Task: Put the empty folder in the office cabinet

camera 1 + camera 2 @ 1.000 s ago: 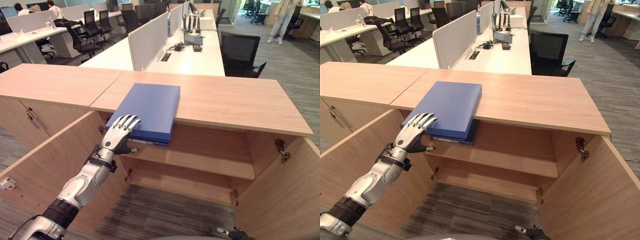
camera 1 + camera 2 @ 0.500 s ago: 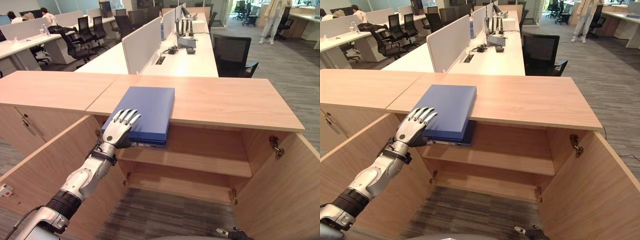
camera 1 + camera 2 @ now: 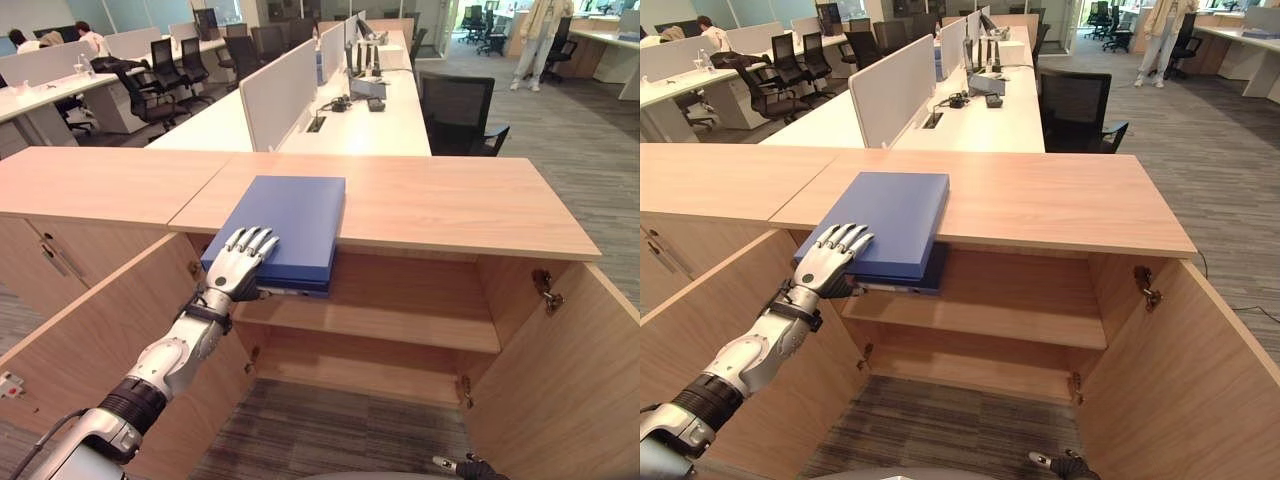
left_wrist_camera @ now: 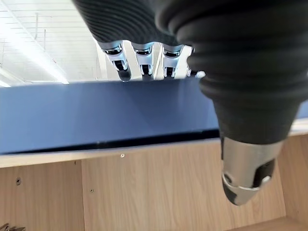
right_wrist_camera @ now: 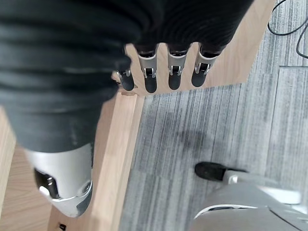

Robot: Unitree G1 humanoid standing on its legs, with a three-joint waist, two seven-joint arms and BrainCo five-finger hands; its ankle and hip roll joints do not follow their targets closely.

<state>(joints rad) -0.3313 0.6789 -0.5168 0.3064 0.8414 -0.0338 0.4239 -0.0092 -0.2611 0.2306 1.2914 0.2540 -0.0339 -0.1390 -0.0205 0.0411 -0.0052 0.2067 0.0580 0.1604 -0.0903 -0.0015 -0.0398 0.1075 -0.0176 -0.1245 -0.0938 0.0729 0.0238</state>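
A blue folder (image 3: 290,215) lies flat on the wooden cabinet top (image 3: 450,200), its near end sticking out past the front edge above the open cabinet. My left hand (image 3: 235,270) is at that near end: the fingers (image 4: 144,55) lie over the top of the folder (image 4: 96,110) and the thumb (image 4: 245,178) sits below it, so the edge is between them but not yet gripped. Low beside the open right door hangs my right hand (image 5: 173,67), fingers relaxed and holding nothing; its tip also shows at the lower edge (image 3: 470,467).
The cabinet's doors stand wide open, left door (image 3: 90,330) and right door (image 3: 560,380). Inside is a shelf (image 3: 380,325) with another blue folder on it and space below. Behind the cabinet are desks (image 3: 350,120), a black office chair (image 3: 460,105) and a person standing far back (image 3: 540,35).
The whole view has shifted, so the camera moved. My left hand stays at the folder's near end, and the folder lies in the same place on the cabinet top.
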